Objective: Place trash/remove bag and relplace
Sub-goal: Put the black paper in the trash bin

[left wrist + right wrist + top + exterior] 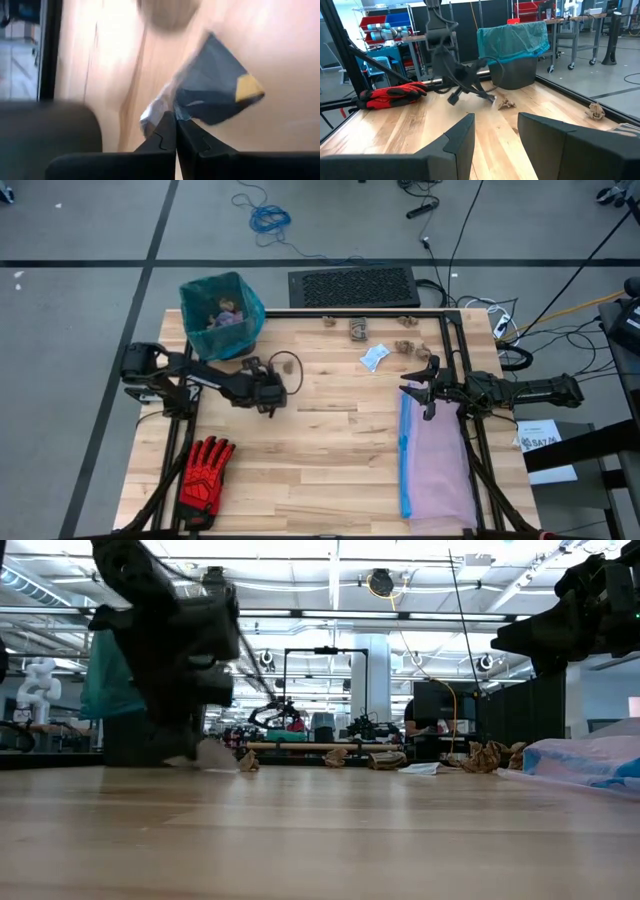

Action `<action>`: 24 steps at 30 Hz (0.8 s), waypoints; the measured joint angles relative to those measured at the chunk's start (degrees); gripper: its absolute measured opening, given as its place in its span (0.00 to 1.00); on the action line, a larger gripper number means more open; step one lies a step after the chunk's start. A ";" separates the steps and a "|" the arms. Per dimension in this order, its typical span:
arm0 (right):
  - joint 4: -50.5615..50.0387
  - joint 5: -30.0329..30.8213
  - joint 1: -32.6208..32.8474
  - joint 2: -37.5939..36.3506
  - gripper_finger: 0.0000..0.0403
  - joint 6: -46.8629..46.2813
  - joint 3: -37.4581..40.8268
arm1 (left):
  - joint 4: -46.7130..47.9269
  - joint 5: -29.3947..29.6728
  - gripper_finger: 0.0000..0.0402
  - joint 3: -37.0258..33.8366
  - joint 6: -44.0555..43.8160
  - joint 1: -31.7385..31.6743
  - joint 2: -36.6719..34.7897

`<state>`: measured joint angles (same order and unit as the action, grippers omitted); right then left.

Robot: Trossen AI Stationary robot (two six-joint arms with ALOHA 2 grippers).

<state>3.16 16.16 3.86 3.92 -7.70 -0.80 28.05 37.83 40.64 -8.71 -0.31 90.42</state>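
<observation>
from above: wooden table (320, 450) with two dark arms reaching in from the sides. left gripper (268, 398) low over the left-centre boards, fingers pressed together. behind it, at the table's back left corner, a bin lined with the teal-green bag (222, 315), a few pieces of trash already inside. more trash along the back edge: tan paper lumps (358, 330) and a pale blue scrap (374, 358), well apart from the left gripper. right gripper (428, 387) hovering at the right, fingers partly spread with nothing between them, just above the top end of a pale lilac bag (436, 460) lying flat along the right side. red glove (205, 470) at the front left.

from table height: blurred left gripper (195, 745) down at the surface, a small pale scrap (215, 756) at its tip. teal bag (108, 680) behind it. paper lumps (490, 755) in a row at the far edge, lilac bag (590, 760) at right.

from the left wrist: own fingers (165, 137) closed tip to tip, pinching a dark scrap (215, 85) with a yellow corner and a whitish edge, against the wood.

from the right wrist: own fingers (465, 135) apart and empty. across the table, left gripper (492, 98) touching down, a paper lump (507, 104) just beside it, teal bag (512, 37) over the grey bin behind, red glove (390, 95) off to one side.
</observation>
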 joint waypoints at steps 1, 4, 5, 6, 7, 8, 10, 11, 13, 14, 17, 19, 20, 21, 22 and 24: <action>0.01 0.00 0.00 0.00 0.36 0.00 0.00 | 0.14 -0.01 0.01 1.52 0.04 0.62 -0.18; 0.03 0.00 0.00 0.00 0.36 0.00 0.00 | 2.39 1.36 0.00 7.34 0.24 2.23 -1.00; 0.02 0.00 0.00 0.00 0.36 0.00 0.01 | 3.70 2.18 0.00 9.56 0.39 2.57 -1.29; 0.00 0.00 0.00 0.02 0.36 0.00 0.00 | 4.98 2.82 0.00 11.92 0.49 2.82 -1.54; 0.00 0.00 0.00 0.00 0.36 0.00 0.00 | 6.78 3.18 0.00 14.45 0.52 2.95 -1.87; 0.02 0.00 0.00 0.02 0.36 0.00 0.00 | 9.10 4.09 0.00 16.97 0.52 3.05 -2.23; 0.01 0.00 0.00 0.00 0.36 0.00 0.00 | 14.34 7.31 0.00 22.07 0.40 2.74 -3.04; -0.04 0.01 0.00 0.02 0.36 0.00 0.00 | 17.15 9.72 0.00 24.48 0.24 2.36 -3.63; 0.02 0.00 0.00 0.00 0.36 0.00 0.00 | 22.72 12.88 0.00 29.20 0.14 0.64 -4.95; -0.02 0.00 0.00 0.00 0.36 0.00 0.00 | 25.66 13.63 0.00 31.50 0.00 -0.53 -5.81; 0.02 0.01 0.00 0.00 0.36 -0.10 0.00 | 34.43 14.33 0.00 37.30 -1.94 -5.08 -8.84; -0.03 0.00 0.00 0.00 0.36 -0.25 0.00 | 39.37 14.81 0.00 40.30 -2.93 -8.96 -11.03; -0.01 0.00 0.00 0.00 0.36 -0.26 0.00 | 41.44 15.09 0.00 41.41 -2.97 -10.96 -12.24; 0.00 0.00 0.00 0.00 0.36 -0.27 0.00 | 43.11 15.34 0.00 42.30 -2.95 -13.06 -13.45; -0.02 0.00 0.00 0.00 0.36 -0.28 0.00 | 44.57 15.43 0.00 43.12 -2.97 -15.24 -14.50; -0.02 0.00 0.00 0.00 0.36 -0.31 0.00 | 46.56 15.36 0.00 44.14 -2.99 -19.21 -16.38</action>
<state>3.14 16.16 3.86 3.92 -8.01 -0.80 74.61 53.19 84.79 -11.70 -19.51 74.04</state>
